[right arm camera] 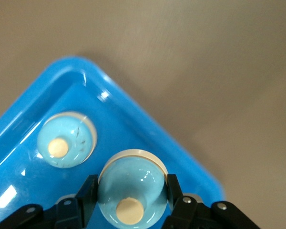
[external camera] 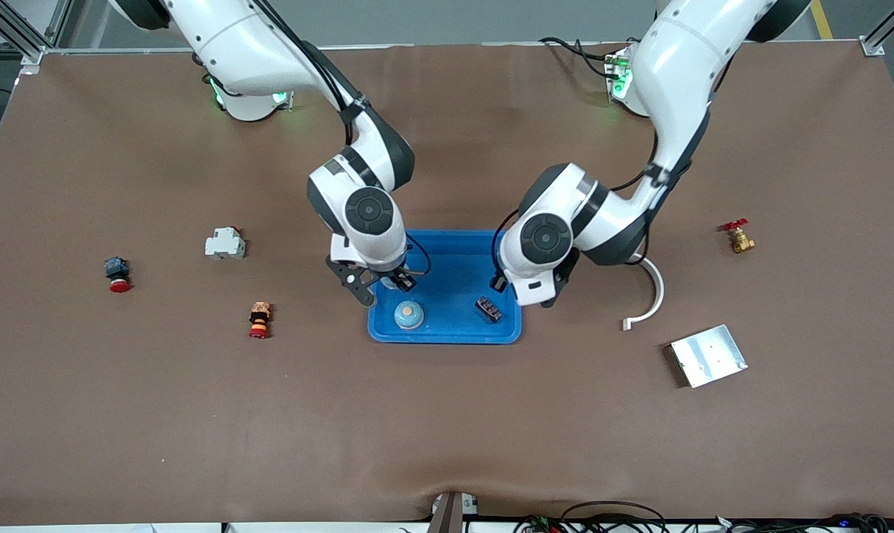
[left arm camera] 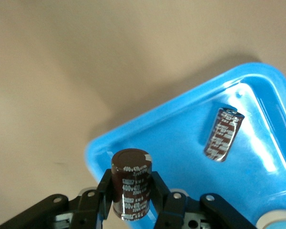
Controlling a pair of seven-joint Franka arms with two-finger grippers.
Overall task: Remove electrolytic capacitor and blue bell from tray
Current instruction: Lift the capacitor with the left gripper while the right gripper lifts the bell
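Note:
A blue tray (external camera: 447, 337) sits mid-table between both arms. In it lie a light-blue bell (external camera: 409, 314) with a cream button and a dark brown capacitor (external camera: 489, 309). The left wrist view shows my left gripper (left arm camera: 131, 180) shut on a second brown capacitor (left arm camera: 131, 177), held upright above the tray's rim (left arm camera: 97, 155), with the lying capacitor (left arm camera: 223, 133) farther in. In the right wrist view my right gripper (right arm camera: 131, 185) is shut on a second light-blue bell (right arm camera: 131, 188) over the tray (right arm camera: 133, 119), next to the resting bell (right arm camera: 66, 140).
Toward the right arm's end lie a white module (external camera: 225, 243), a red push button (external camera: 118, 274) and an orange-red button stack (external camera: 259, 319). Toward the left arm's end lie a white curved piece (external camera: 650, 296), a metal plate (external camera: 708, 355) and a brass valve (external camera: 739, 237).

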